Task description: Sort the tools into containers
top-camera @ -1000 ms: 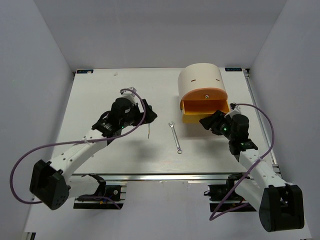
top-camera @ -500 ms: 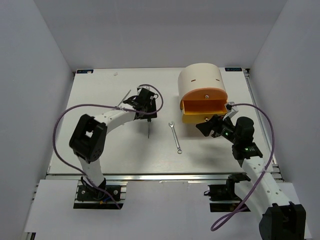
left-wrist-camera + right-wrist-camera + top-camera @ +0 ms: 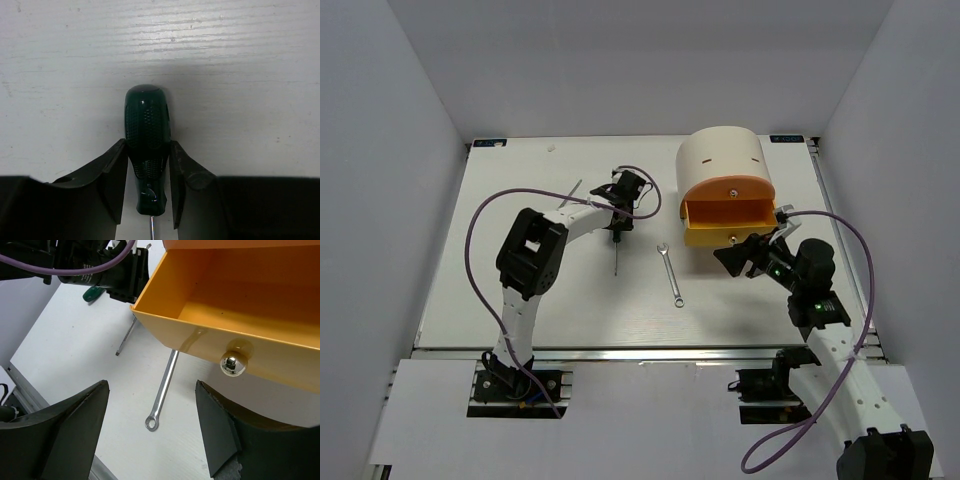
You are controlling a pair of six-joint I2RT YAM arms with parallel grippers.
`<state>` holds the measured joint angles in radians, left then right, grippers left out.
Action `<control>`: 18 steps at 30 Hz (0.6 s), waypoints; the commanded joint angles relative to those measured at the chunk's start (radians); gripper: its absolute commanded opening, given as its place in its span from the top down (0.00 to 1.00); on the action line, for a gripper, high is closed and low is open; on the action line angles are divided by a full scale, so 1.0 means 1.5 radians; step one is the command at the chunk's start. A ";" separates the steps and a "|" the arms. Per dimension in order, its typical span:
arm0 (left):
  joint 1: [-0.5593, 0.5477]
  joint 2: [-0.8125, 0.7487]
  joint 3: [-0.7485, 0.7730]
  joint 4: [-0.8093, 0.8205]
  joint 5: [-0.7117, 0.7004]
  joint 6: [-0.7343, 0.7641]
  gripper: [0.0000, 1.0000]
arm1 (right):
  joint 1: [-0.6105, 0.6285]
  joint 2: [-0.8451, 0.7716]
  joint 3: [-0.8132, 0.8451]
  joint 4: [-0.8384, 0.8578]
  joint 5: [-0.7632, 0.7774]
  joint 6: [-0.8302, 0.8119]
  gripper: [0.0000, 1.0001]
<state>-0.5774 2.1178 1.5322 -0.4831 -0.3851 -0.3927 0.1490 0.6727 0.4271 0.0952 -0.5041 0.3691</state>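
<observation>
A screwdriver with a dark green handle [image 3: 146,120] lies on the white table, and my left gripper [image 3: 147,145] is shut on that handle, one finger against each side. From above, the left gripper [image 3: 618,230] covers the handle and only the thin shaft [image 3: 617,258] pokes out toward the near edge. A silver wrench [image 3: 671,273] lies flat a little to the right. The beige drum container [image 3: 722,160] has its orange drawer [image 3: 730,222] pulled out. My right gripper [image 3: 740,255] hovers open just in front of the drawer, to the right of the wrench [image 3: 165,382].
The drawer's inside [image 3: 240,305] shows nothing in it, and a shiny metal knob [image 3: 234,363] sticks out of its front. The left arm's purple cable [image 3: 485,215] loops over the table's left side. Grey walls enclose the table on three sides.
The left arm folded up and reached further back and right, settling over the screwdriver handle; its jaws narrowed onto it. The right gripper drew back slightly from the drawer front.
</observation>
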 commanded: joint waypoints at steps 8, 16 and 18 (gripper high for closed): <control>0.001 -0.084 -0.014 -0.033 0.032 -0.009 1.00 | -0.014 -0.018 0.069 -0.024 -0.008 -0.053 0.24; 0.001 -0.423 -0.170 0.191 0.371 0.114 1.00 | -0.051 -0.029 0.144 -0.052 -0.092 -0.134 1.00; 0.000 -0.471 -0.169 0.205 0.468 0.148 1.00 | -0.058 -0.029 0.154 -0.055 -0.085 -0.146 1.00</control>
<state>-0.5728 1.5421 1.2797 -0.3347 0.0410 -0.2676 0.0792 0.6380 0.6056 0.0135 -0.6037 0.2085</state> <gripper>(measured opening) 0.446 0.008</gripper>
